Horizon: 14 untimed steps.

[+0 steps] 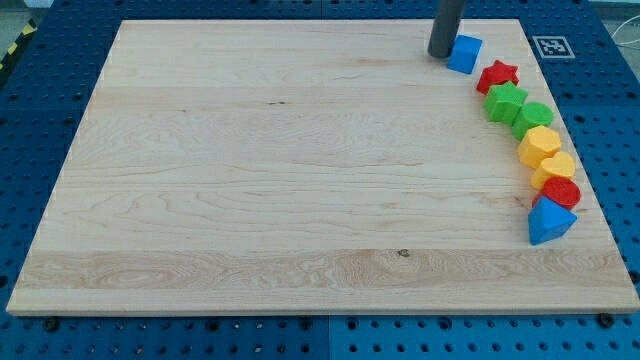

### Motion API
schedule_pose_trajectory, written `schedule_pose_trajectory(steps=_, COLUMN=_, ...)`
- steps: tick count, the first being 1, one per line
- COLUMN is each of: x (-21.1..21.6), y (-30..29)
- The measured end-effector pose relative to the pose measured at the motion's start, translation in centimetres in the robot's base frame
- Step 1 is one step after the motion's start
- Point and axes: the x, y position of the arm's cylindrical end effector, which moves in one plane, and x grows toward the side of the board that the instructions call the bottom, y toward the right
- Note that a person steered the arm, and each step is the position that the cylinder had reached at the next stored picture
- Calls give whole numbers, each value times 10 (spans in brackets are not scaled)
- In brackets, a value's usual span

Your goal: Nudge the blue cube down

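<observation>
The blue cube [465, 53] sits near the view's top right corner of the wooden board [280, 180]. My tip [441, 53] rests on the board just to the cube's left, touching or almost touching its left side. The dark rod rises from there out of the view's top.
Below the cube a curved row runs down the board's right edge: a red star [498, 75], a green star [506, 101], a green cylinder-like block [533, 118], a yellow hexagon [540, 144], a yellow block [555, 168], a red cylinder [562, 192], a blue triangle [549, 221].
</observation>
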Motion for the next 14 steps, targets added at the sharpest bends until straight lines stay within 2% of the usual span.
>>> schedule_pose_trajectory(steps=1, x=1, y=18)
schedule_pose_trajectory(steps=2, x=2, y=13)
schedule_pose_trajectory(steps=3, x=-19, y=-22)
schedule_pose_trajectory(steps=4, x=-48, y=-24)
schedule_pose_trajectory(steps=5, x=-54, y=-10)
schedule_pose_trajectory(steps=7, x=-54, y=35)
schedule_pose_trajectory(steps=14, x=-8, y=35)
